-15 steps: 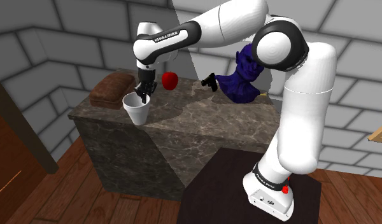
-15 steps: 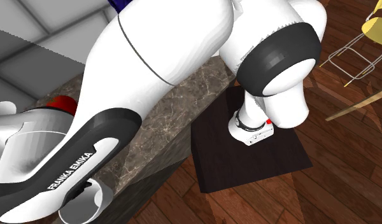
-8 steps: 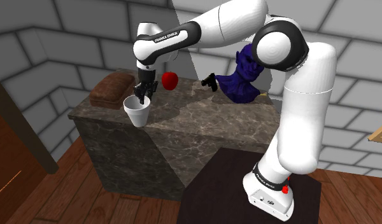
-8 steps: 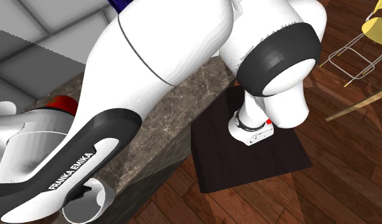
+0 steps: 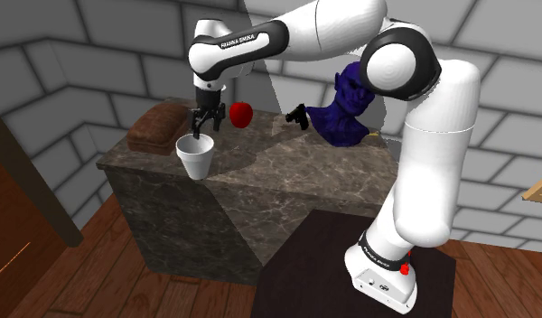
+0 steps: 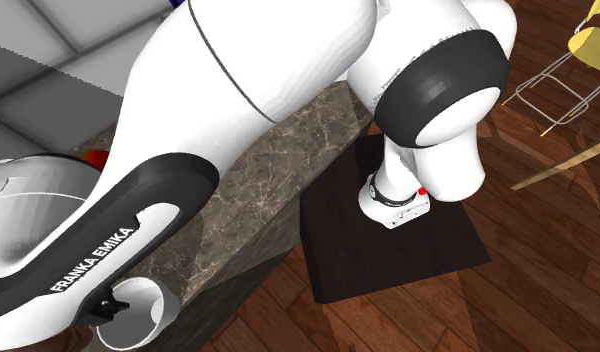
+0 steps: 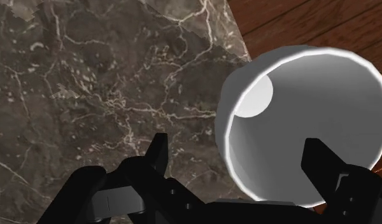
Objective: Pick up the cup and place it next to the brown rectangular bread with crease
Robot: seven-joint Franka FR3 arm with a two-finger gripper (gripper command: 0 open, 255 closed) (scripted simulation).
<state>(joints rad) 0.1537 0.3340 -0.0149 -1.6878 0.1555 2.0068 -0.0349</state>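
Observation:
A white cup (image 5: 195,155) stands upright on the dark marble counter (image 5: 287,172), near its front edge and just to the shoulder view's right of the brown loaf of bread (image 5: 158,126). My black gripper (image 5: 202,125) hangs open just above the cup's rim, touching nothing. In the wrist view the cup (image 7: 304,121) lies below the gripper (image 7: 239,159), one of whose fingers (image 7: 159,153) is over the counter while the other is over the cup's hollow. The second exterior view has the cup (image 6: 138,312) under the arm.
A red apple (image 5: 241,114), a small black object (image 5: 298,116) and a blue bust (image 5: 348,107) stand further back on the counter. The counter's front edge and wooden floor (image 7: 298,19) lie right beside the cup. The dark stand (image 5: 350,262) sits at the lower right.
The fingers have opened and let go of the cup's rim. The hand has risen a little. The cup stays on the counter.

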